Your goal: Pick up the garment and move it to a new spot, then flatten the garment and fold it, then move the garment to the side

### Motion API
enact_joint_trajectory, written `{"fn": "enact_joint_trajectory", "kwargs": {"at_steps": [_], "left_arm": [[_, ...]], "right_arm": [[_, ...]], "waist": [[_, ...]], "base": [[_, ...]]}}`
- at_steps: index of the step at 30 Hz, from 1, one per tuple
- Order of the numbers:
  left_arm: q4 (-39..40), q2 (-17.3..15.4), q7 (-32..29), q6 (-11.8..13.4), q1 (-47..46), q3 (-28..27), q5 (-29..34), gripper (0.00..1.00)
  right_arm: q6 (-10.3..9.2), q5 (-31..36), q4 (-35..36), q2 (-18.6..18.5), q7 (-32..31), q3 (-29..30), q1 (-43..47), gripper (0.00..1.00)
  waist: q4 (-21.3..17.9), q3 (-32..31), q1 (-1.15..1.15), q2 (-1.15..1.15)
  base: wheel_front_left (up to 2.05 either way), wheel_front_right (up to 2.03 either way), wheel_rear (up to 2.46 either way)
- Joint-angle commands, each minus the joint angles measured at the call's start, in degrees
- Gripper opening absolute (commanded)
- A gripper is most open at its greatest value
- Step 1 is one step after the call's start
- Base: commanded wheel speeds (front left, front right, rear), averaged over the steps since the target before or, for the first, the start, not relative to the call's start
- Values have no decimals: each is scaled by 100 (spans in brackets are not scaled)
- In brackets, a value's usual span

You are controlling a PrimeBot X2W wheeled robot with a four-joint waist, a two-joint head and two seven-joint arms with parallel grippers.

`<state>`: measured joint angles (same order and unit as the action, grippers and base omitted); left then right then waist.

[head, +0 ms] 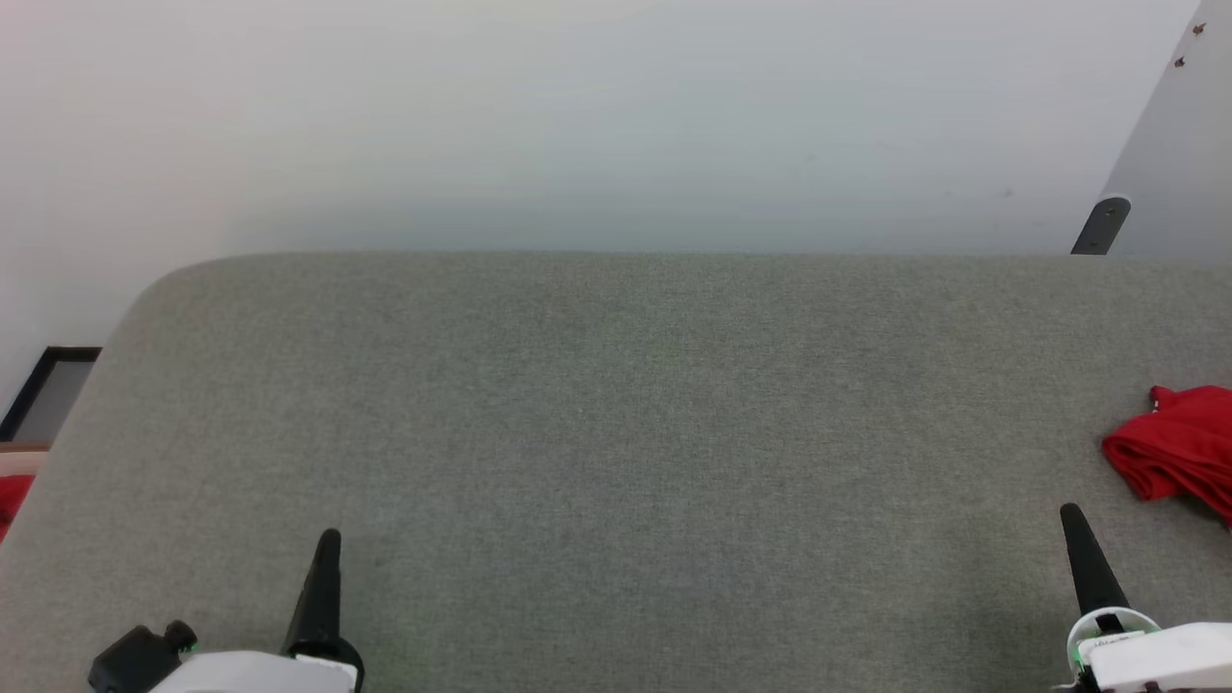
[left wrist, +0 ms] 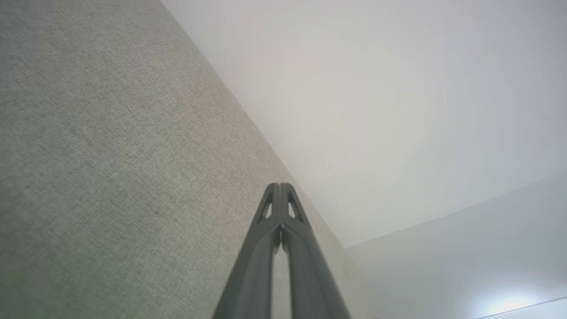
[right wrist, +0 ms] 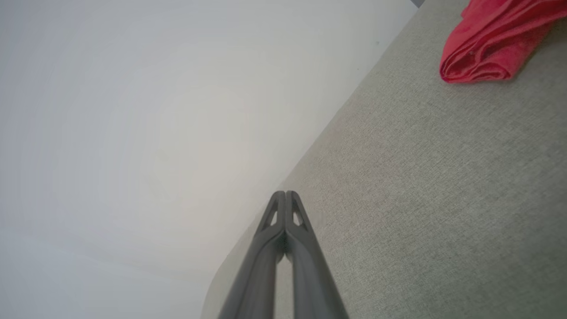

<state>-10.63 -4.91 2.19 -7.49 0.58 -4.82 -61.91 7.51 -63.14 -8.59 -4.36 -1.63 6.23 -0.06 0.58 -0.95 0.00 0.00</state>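
**A:** Item one: where is the garment, and how much of it can be seen?

**B:** One garment (head: 1176, 445). It lies bunched on the grey fabric-topped desk (head: 616, 433), at the far right. Only red folds are visible, because the right edge of the head view cuts off the rest. The right wrist view has the same rolled red edge at its top right corner, also cut off.

**A:** Item two: grippers, count and state.

**B:** Two. The left gripper (head: 325, 558) is low at the near left of the desk. The right gripper (head: 1078, 539) is low at the near right, close to the garment but apart from it. From the head, each shows as a single dark spike. The wrist views resolve two fingers per gripper. The left fingers (left wrist: 257, 266) are pressed tip to tip with nothing between them. The right fingers (right wrist: 305, 266) are in the same state, closed and empty.

**A:** Item three: anything else partly hidden?

**B:** One red scrap (head: 12, 500) lies beyond the desk's left edge and is clipped by the frame, so I cannot tell what it is. One dark frame (head: 48, 390) sits above it, half visible. One dark bracket (head: 1102, 226) stands at the far right against the pale wall (head: 577, 125).
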Motion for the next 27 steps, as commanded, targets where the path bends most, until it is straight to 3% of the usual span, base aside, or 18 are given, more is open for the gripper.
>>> {"fn": "enact_joint_trajectory", "kwargs": {"at_steps": [1, 27], "left_arm": [[27, -2, -36, 0, -129, -32, -163, 0], [-145, 92, -422, 0, -403, -99, -1489, 0]], "right_arm": [[-2, -155, 20, 3, -32, 18, -137, 0], [-1, -1427, -245, 69, -245, 28, -370, 0]], "waist": [[-1, 2, 0, 0], [-23, 45, 0, 0]], "base": [[0, 0, 0], [0, 0, 0]]}}
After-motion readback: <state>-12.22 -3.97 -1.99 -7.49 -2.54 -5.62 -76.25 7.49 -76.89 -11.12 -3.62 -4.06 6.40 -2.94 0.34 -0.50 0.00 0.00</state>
